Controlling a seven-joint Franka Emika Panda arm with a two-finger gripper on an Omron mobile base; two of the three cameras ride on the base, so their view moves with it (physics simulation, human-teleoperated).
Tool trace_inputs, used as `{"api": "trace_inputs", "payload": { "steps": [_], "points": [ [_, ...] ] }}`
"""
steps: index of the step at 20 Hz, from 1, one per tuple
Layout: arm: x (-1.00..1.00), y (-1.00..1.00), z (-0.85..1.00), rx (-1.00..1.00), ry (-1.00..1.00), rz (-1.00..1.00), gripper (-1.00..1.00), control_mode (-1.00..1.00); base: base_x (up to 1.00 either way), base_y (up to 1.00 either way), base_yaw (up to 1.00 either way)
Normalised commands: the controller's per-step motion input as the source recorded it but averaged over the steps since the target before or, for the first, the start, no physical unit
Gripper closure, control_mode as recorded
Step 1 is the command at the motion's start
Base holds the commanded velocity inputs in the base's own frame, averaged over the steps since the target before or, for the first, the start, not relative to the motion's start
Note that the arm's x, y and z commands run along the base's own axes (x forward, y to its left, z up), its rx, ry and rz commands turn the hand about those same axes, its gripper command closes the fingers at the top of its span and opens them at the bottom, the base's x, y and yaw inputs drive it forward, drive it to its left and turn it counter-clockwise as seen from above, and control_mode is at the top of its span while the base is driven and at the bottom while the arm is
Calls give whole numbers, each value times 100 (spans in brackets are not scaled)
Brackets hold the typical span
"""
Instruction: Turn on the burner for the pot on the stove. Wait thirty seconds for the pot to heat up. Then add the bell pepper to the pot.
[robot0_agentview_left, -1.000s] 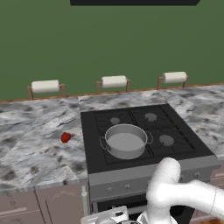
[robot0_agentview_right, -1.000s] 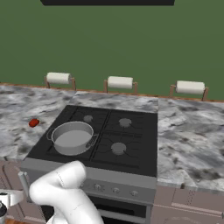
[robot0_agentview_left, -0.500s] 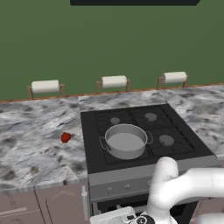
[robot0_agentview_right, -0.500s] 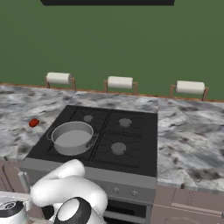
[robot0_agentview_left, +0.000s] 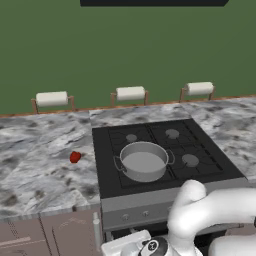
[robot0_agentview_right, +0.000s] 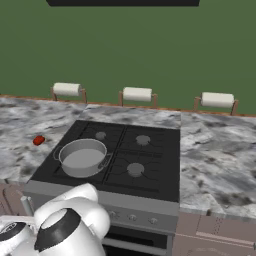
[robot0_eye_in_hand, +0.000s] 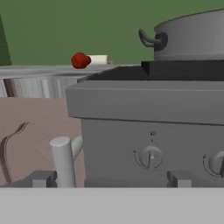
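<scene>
Down low in front of the stove (robot0_agentview_left: 165, 150) is where the arm has its hand, so this looks like the very first step: getting the burner lit under the pot (robot0_agentview_left: 144, 161). The claw (robot0_eye_in_hand: 109, 178) sits level with the grey front panel, its two tips spread wide apart with nothing between them. In the hand view the knob (robot0_eye_in_hand: 150, 158) nearest the middle shows a pointer line standing straight up, which I'd guess means off, and a second knob (robot0_eye_in_hand: 217, 162) peeks in at the right edge. The pot sits on the front left burner, upright, mouth facing the ceiling, its two loop handles sticking out left and right so its widest line runs across the stove. Nothing is visible inside it. The bell pepper (robot0_agentview_left: 75, 157) is off on the marble counter (robot0_agentview_left: 40, 165) to the left of the stove, well apart from the pot, just a small red lump; I can't make out a stem or which way it points. The next move, I reckon, calls for picking the knob that belongs to the front left burner, easing forward until the tips straddle it, closing, then rotating the wrist. The tricky bit is that the knobs look alike and I can't read any markings, so choosing the wrong one would light an empty burner. The pepper waits until the pot has heated.
</scene>
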Motion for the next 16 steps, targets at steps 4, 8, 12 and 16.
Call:
{"api": "trace_inputs", "payload": {
  "steps": [4,8,12,16],
  "points": [
    [47,0,-11,0,-5,0,-100,-100,0,0,0],
    [53,0,-13,0,-5,0,-100,-100,0,0,0],
    [30,0,-1,0,0,0,-100,-100,0,0,0],
    [0,-1,0,0,0,0,-100,-100,0,0,0]
  ]
}}
